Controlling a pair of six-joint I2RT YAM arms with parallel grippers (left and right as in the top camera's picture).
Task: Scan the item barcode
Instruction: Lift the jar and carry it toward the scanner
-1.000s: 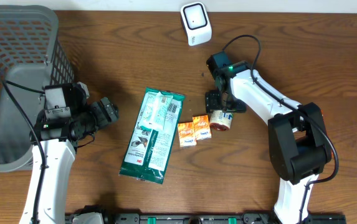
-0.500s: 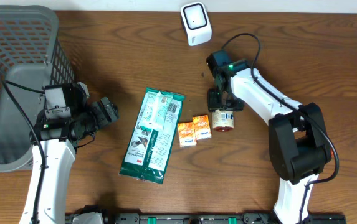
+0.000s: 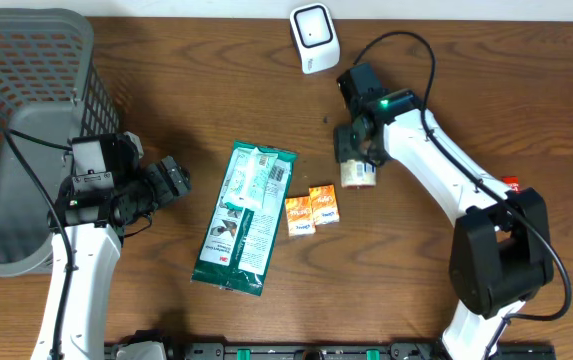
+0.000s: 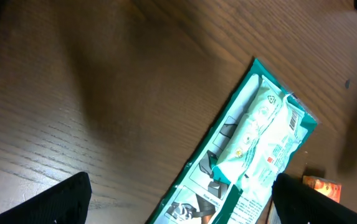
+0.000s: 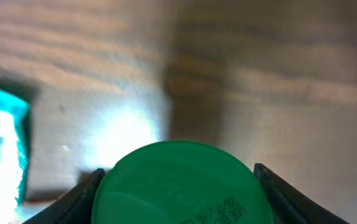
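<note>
1. Right gripper [image 3: 356, 160]: the fingers [image 5: 81, 198] are clenched on the small jar [image 3: 360, 176]. In the right wrist view the jar's green lid [image 5: 181, 183] fills the gap between the two fingers and touches both.
2. Left gripper [image 3: 178, 180]: the fingers [image 4: 66, 199] are released and spread wide, with nothing between them.
3. The green packet [image 3: 246, 215] lies flat on the wooden table [image 3: 166, 60] just ahead of the left fingers. Its barcode end points away from them.
4. Two orange cartons [image 3: 312, 210] lie side by side, touching, between the packet and the right fingers. They are near the held jar but apart from it.
5. The white scanner [image 3: 313, 37] stands beyond the right fingers, near them but not touching.
6. The grey basket [image 3: 26, 100] sits behind the left fingers.
</note>
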